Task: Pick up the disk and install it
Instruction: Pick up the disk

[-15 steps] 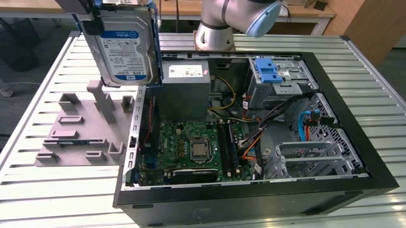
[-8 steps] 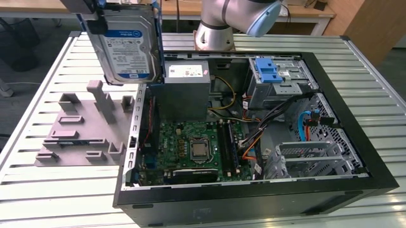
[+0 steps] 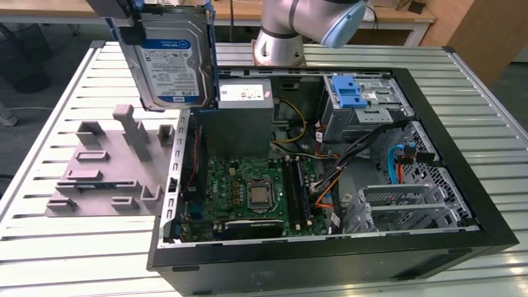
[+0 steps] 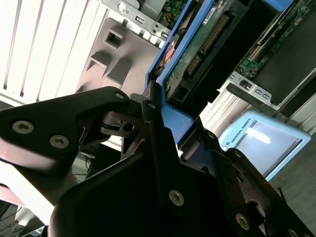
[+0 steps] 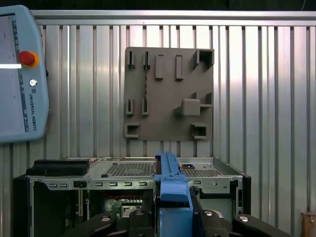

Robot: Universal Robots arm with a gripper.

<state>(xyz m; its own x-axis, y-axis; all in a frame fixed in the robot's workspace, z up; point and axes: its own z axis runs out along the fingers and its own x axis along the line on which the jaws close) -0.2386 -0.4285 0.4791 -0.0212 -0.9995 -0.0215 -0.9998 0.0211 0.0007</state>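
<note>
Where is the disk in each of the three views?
Exterior view: the disk hangs upright at the exterior view's upper left, label showing.
Second wrist view: the disk, circuit board showing, juts from the claw.
First wrist view: the disk, blue handle edge-on, before the open case.
Shared landmark: the grey stand.

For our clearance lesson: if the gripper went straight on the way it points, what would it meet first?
Likely the computer case wall, hit first by the disk the gripper holds; the grey stand lies beside it. Depth is unclear.

End effector (image 5: pixel 174 202) aloft (jaws clamped)
</note>
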